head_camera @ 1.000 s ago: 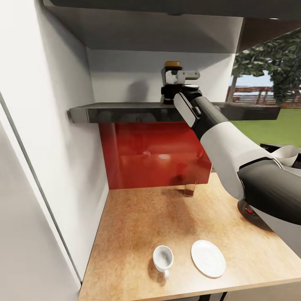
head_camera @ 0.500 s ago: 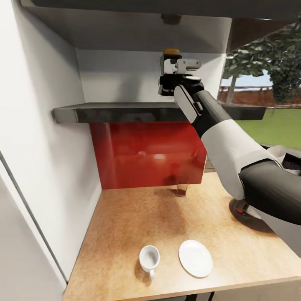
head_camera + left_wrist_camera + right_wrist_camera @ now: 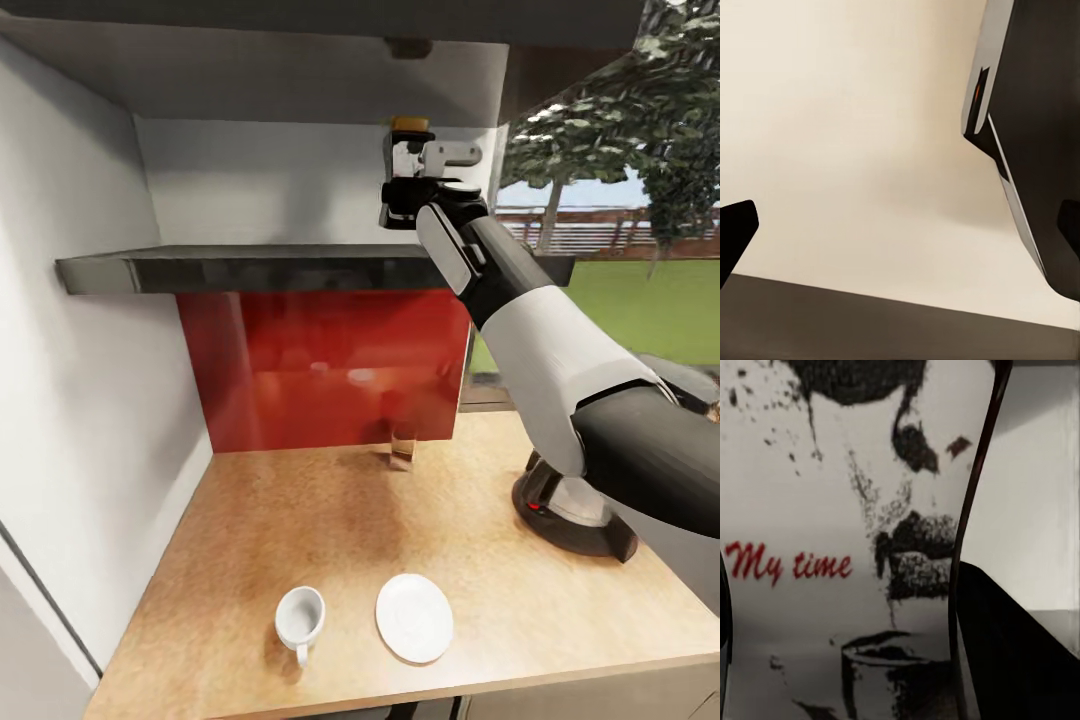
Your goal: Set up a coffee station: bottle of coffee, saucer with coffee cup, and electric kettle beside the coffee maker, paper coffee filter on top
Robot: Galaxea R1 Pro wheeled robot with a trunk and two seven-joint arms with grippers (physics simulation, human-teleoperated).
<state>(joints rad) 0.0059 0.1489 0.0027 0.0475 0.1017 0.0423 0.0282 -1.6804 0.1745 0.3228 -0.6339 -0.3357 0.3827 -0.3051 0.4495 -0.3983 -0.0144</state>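
One bottle of coffee [image 3: 411,126] above the shelf [image 3: 250,270], my right gripper [image 3: 418,165] clamped on it.
Below on the kitchen countertop [image 3: 330,520]: one coffee cup [image 3: 300,620], one saucer [image 3: 414,617], one coffee maker [image 3: 570,505]; left gripper's state I can't tell.

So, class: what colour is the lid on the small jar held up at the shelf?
Yellow. The small jar's lid shows best in the head view, above the right gripper.

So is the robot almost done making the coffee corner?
Not yet. In hand: the right gripper is up at the shelf around the bottle of coffee, whose label shows in the right wrist view. The coffee cup stands beside the saucer, not on it. The coffee maker is on the kitchen countertop. Cup, filter and bottle placing look left.
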